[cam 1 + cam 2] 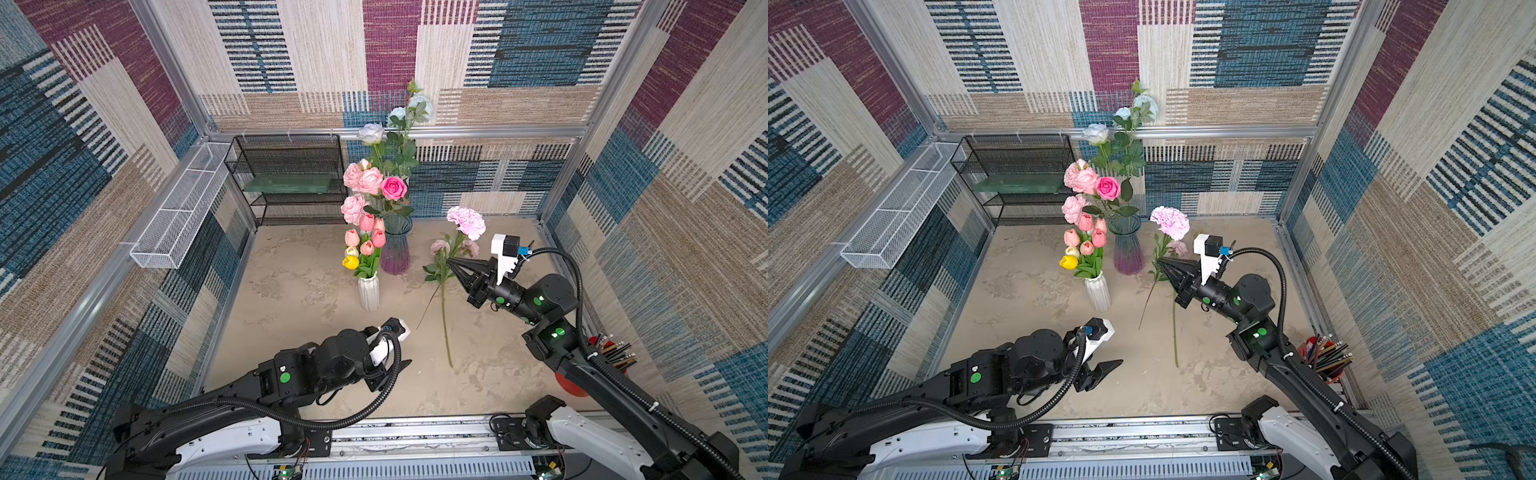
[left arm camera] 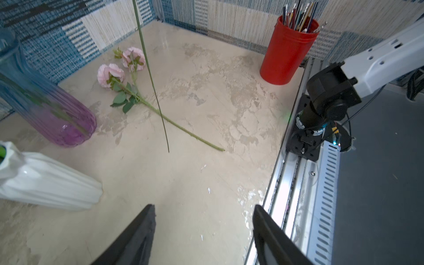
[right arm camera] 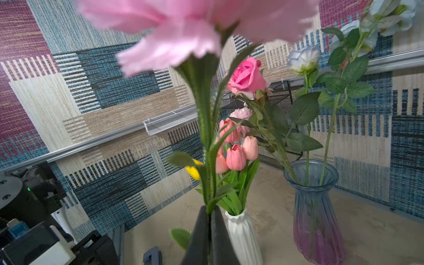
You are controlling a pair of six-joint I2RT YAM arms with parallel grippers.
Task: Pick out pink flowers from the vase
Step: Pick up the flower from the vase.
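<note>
Lab test cell, carpeted walls (image 1: 291,41), aluminium frame (image 1: 457,132)

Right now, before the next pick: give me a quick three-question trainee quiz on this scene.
1. True or false: the right hand is shut on the stem of the ruffled pale-pink flower.
2. The hot-pink rose stands in: A) white ribbed ceramic vase, B) blue-to-purple glass vase, C) red plastic pencil cup?
3. How many flower stems lie flat on the beige mottled tabletop?
Key: 1 true; 2 B; 3 one, the two-bloom pink stem.
</note>
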